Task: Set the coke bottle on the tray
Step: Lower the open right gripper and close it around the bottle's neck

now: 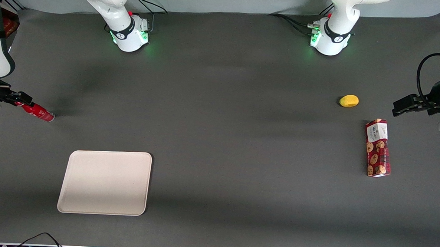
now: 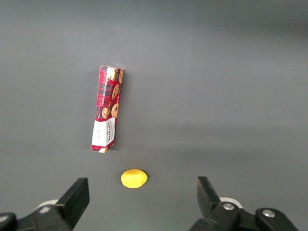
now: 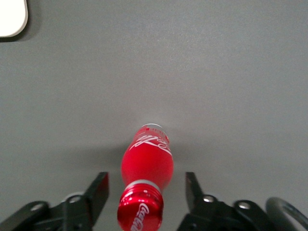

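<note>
You see a glossy red plastic-looking coke bottle (image 3: 147,163) with a shiny cap between the pincer (image 3: 144,192)'s spread matt black fingers (image 3: 98,190). The worktop (image 1: 221,101) looks matt grey, cloth-like. The tray (image 1: 106,181) is smooth, matt cream.

Dark grey table (image 1: 221,101), seemingly matte.

White Coca-Cola script runs across the coke bottle (image 3: 147,161) and over its red cap, which sits between the parted fingers of the gripper (image 3: 146,190). The cookie box (image 2: 107,114) has a white label, unreadable.
</note>
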Controlling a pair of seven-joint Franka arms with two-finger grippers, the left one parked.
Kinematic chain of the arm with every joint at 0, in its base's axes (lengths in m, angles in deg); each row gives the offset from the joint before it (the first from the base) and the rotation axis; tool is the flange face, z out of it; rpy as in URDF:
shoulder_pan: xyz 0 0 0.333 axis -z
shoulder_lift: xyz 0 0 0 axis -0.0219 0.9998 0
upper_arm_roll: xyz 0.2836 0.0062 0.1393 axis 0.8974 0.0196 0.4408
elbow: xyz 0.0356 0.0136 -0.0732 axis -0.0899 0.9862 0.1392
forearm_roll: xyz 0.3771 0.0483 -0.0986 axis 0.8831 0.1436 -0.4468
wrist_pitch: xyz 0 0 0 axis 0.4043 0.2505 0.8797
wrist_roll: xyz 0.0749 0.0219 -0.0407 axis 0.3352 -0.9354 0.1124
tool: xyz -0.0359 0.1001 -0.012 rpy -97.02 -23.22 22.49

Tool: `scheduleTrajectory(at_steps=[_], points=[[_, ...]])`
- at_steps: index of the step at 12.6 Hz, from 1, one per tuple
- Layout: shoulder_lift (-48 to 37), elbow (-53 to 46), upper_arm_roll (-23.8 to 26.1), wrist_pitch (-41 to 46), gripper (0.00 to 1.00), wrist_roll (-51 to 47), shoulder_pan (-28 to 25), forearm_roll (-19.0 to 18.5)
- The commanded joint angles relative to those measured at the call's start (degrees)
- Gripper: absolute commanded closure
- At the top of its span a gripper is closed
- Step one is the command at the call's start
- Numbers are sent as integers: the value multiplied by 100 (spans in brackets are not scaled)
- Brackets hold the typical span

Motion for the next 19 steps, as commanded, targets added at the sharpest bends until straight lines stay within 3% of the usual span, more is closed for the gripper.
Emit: scheduleTrajectory(at_steps=[1,7,12,16,19], points=[[37,25,47,-127,97,212,56,166],[-33,-176,109,-30,100,116,-14,157],[-288,-1282,205,1374,100,-217,-40,44],[-332,-2590,819,2612,100,-1191,-40,-702],[-166,-3636,1303,3369,100,-1816,-93,-984]])
